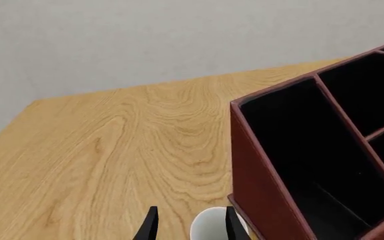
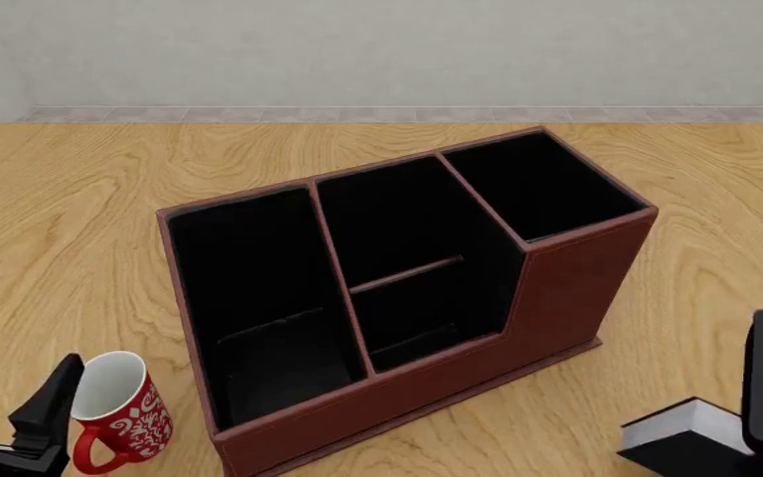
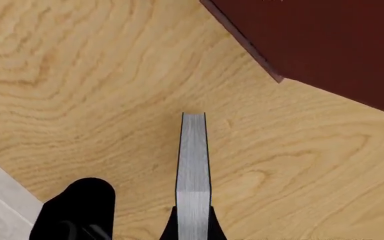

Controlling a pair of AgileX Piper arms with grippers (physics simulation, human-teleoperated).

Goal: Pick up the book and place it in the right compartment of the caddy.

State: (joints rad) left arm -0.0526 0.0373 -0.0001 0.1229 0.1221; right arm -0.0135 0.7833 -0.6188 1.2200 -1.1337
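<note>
My right pincer (image 3: 193, 225) clamps the book (image 3: 193, 165) edge-up, lower right of the front view, so it suits the caddy's (image 2: 580, 288) narrow right compartment (image 2: 540, 184); my left pincer (image 1: 190, 225) idles apart.

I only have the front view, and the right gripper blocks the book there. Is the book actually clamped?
Observer: Yes. In the right wrist view, the right gripper has its fingers closed on both covers of the book, with the white page edges facing the camera.
Operator: Is the left gripper lined up on anything?
Observer: In the left wrist view, the left gripper is open. The white rim of the red mug shows between its fingertips, close beside the caddy.
</note>
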